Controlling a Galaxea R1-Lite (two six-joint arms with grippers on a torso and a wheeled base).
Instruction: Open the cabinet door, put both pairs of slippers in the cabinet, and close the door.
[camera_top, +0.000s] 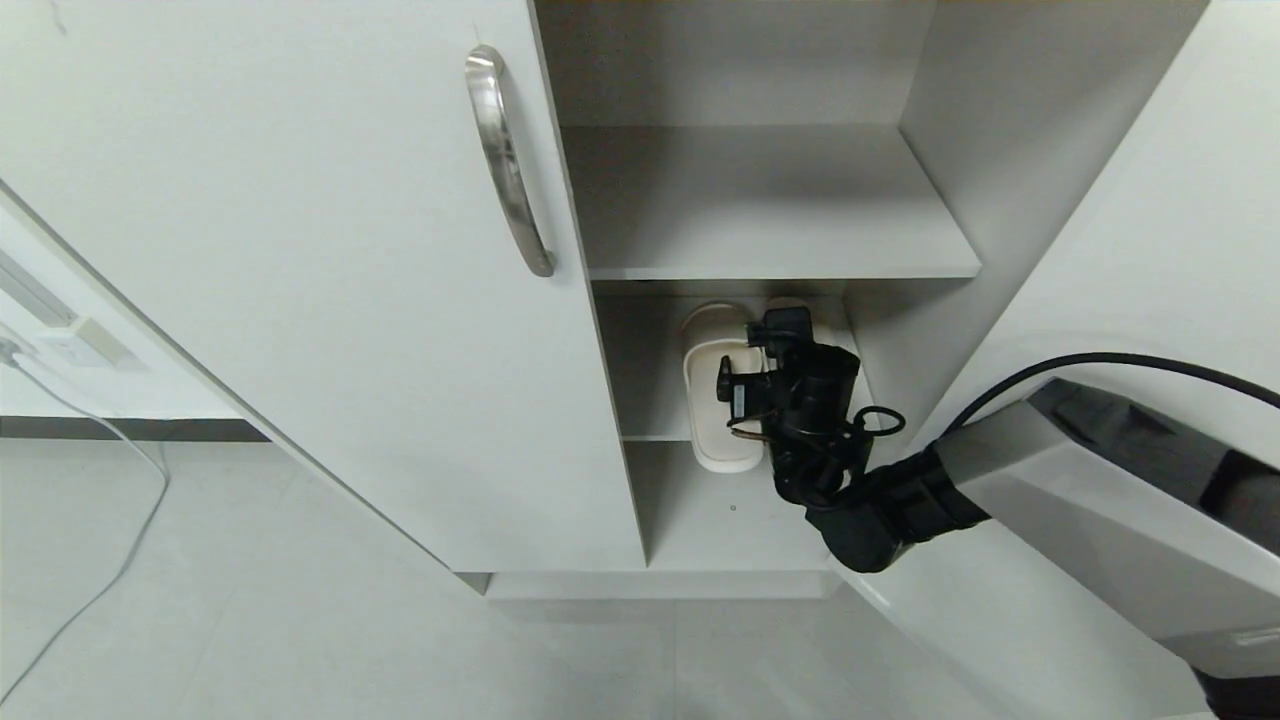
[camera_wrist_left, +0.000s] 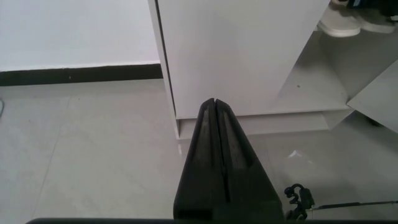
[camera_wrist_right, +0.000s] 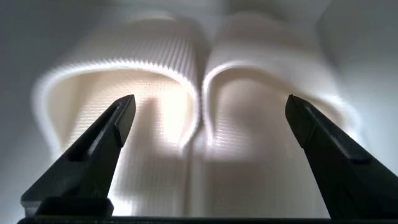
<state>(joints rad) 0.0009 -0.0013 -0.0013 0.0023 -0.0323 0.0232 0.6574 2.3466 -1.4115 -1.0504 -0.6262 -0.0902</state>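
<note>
A pair of cream slippers lies side by side on the cabinet's lower shelf, heels over its front edge. My right gripper reaches into that compartment just above them. In the right wrist view it stands open, its dark fingers spread wide on either side of the two slippers, gripping nothing. My left gripper is shut and empty, low over the floor, pointing at the cabinet base; the slippers show far off.
The left cabinet door with a metal handle is shut. The right door is swung open beside my right arm. An upper shelf is bare. A wall socket and cable are at the left.
</note>
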